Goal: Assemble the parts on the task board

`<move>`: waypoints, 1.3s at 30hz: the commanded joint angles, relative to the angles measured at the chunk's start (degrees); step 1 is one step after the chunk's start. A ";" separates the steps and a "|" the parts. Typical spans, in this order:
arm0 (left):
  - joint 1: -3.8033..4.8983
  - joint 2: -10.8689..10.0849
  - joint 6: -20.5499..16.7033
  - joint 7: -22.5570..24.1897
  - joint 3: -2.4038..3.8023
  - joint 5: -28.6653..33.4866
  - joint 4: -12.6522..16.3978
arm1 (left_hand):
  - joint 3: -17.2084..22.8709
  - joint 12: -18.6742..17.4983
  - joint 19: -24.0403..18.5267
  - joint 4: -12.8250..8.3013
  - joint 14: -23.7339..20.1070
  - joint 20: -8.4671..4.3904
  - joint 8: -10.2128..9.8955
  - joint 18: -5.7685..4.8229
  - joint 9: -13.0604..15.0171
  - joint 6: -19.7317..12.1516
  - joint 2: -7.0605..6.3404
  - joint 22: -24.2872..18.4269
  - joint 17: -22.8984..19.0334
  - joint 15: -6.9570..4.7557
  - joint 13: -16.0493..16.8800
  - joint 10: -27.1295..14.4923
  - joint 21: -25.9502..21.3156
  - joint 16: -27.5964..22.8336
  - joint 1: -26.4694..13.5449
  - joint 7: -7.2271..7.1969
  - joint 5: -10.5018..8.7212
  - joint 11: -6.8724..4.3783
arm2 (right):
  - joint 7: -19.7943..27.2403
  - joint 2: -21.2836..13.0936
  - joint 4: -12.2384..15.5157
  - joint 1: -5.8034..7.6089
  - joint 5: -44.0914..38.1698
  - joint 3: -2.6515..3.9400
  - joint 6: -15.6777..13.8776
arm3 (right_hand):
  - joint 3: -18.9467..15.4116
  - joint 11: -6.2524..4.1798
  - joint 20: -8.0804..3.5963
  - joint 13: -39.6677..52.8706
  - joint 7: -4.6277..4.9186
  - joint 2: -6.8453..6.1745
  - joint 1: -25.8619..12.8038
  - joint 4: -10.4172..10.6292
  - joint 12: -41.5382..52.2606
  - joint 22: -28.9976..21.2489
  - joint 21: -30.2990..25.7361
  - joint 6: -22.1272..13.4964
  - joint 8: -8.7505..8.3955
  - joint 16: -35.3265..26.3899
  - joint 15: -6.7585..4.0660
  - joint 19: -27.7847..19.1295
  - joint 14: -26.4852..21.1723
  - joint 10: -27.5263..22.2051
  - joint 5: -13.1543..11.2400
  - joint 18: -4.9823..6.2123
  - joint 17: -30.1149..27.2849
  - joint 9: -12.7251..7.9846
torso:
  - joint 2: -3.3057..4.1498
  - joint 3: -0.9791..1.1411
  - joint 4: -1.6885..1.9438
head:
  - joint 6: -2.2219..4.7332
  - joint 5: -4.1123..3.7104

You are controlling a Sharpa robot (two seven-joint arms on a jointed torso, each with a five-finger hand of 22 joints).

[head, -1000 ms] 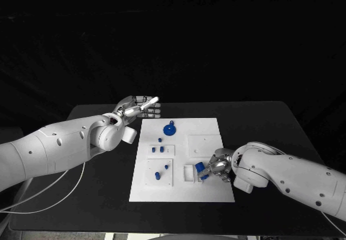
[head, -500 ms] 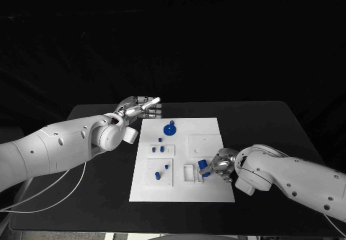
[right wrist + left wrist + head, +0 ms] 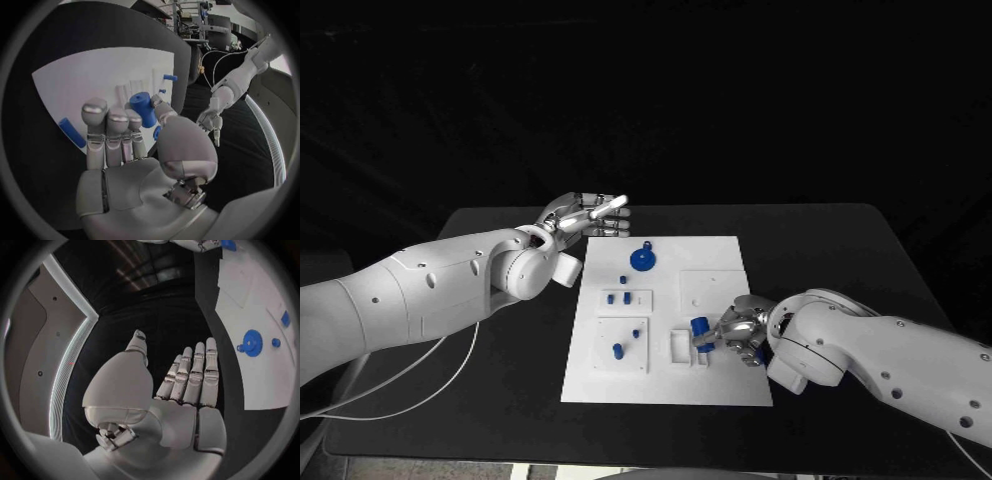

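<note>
Peg [image 3: 700, 326] pinched in my right hand [image 3: 737, 332] over task board [image 3: 718, 385]; keep it level, lower squarely. Left hand [image 3: 589, 212] flat, empty.

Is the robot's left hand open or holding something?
Open: the left hand has straight fingers, empty palm, beside the white task board.

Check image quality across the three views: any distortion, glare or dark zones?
Head view: task board evenly lit, black table merges into dark backdrop. Left wrist view: strong fisheye, board edge bends, left hand sharp. Right wrist view: same curvature, right hand and blue part crisp.
</note>
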 commanded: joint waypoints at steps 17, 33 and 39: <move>0.01 0.41 0.96 0.03 0.04 -0.32 -0.16 | 0.00 -0.17 0.44 -0.48 0.08 0.01 -0.22 0.72 -0.04 -0.05 0.19 -0.03 -0.04 0.04 -0.04 0.16 -0.03 -0.24 -0.23 -0.06 -0.21 -0.03 | -1.13 3.24 -1.63 0.04 1.21 -1.34 1.42 | -2.17 -0.26 -0.32 -0.33 -0.70 -0.01 -0.19 0.65 -0.63 2.64 -0.39 1.16 0.13 -0.57 -0.22 3.07 0.00 -0.36 0.43 -0.28 -0.03 -0.56 | 0.06 0.09 0.00 | -0.32 0.91; 0.02 0.33 1.23 -0.06 0.04 -0.32 0.00 | 0.09 -0.16 0.38 0.12 -0.06 0.04 -0.22 0.74 -0.04 -0.10 -0.03 -0.03 -0.05 0.07 -0.03 0.12 -0.03 -0.24 -0.15 0.03 -0.20 0.07 | -1.74 4.73 -2.87 0.03 0.88 -2.45 2.52 | -3.16 -0.18 -0.27 -0.54 -0.61 0.03 -0.43 1.36 -0.87 2.62 -0.58 1.00 0.15 -0.85 -0.18 3.07 0.00 -0.56 0.47 -0.19 -0.08 -0.80 | 0.06 0.05 0.03 | -0.21 1.20; 0.02 0.25 1.20 -0.19 0.04 -0.32 0.05 | 0.08 -0.16 0.35 0.20 -0.12 0.05 -0.21 0.73 -0.03 -0.04 -0.06 -0.03 -0.05 0.09 -0.03 0.12 -0.04 -0.25 -0.12 0.05 -0.20 0.11 | -1.72 5.07 -3.39 0.03 0.56 -2.51 2.20 | -4.07 0.07 -0.15 -0.65 -0.27 -1.52 -1.50 3.02 -1.03 2.61 -0.64 0.19 0.15 -1.09 0.00 3.06 -0.02 -0.79 -3.85 -0.03 -0.19 -0.90 | 0.06 0.06 0.00 | -0.23 1.25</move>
